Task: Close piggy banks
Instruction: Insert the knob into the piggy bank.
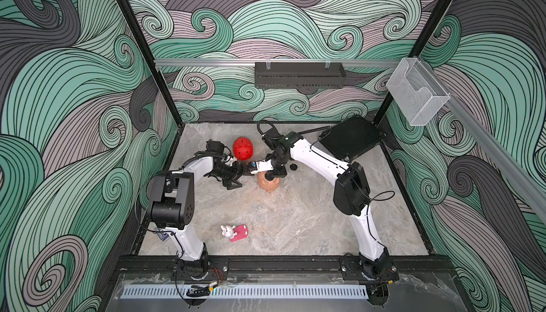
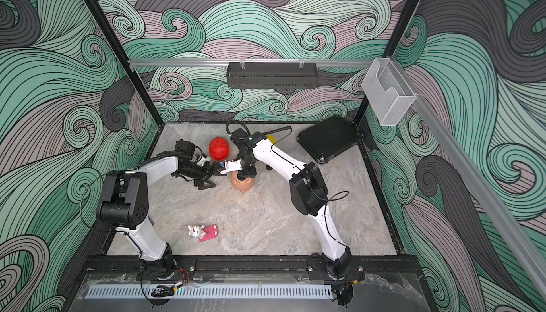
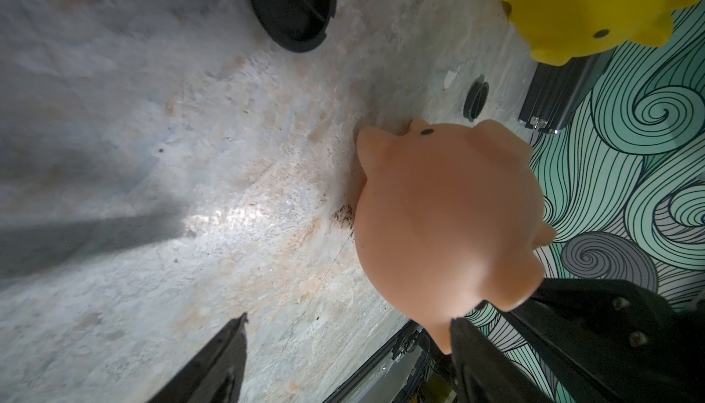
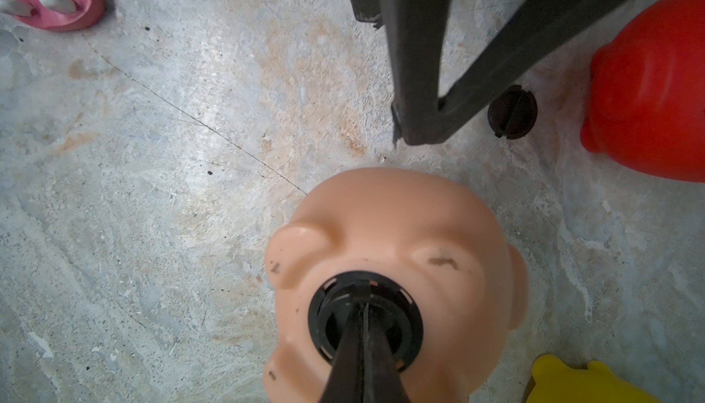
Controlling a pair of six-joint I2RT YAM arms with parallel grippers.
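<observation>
The right pincer (image 4: pixel 362 298), pressed together, pinches the ridge of a black plug (image 4: pixel 366 317) that sits in the belly hole of the peach pig (image 4: pixel 396 260). That pig lies belly up near the middle of the desk (image 1: pixel 295 222), directly under the right pincer. The plug looks seated in the hole, but I cannot tell whether it is turned tight. The left pincer (image 3: pixel 349 319) is spread wide and holds nothing. One of its fingers is near the pig's side, but does not touch it.

So the first of three banks is probably almost closed. Two more plugs lie loose: one (image 4: pixel 512 111) just beside the red pig (image 1: pixel 243 148), another (image 1: pixel 293 167) beyond the right arm, near the yellow pig (image 3: pixel 595 4) at the back. Those two pigs appear left to do. A bunny toy (image 1: pixel 227 231) lies well apart toward the front.
</observation>
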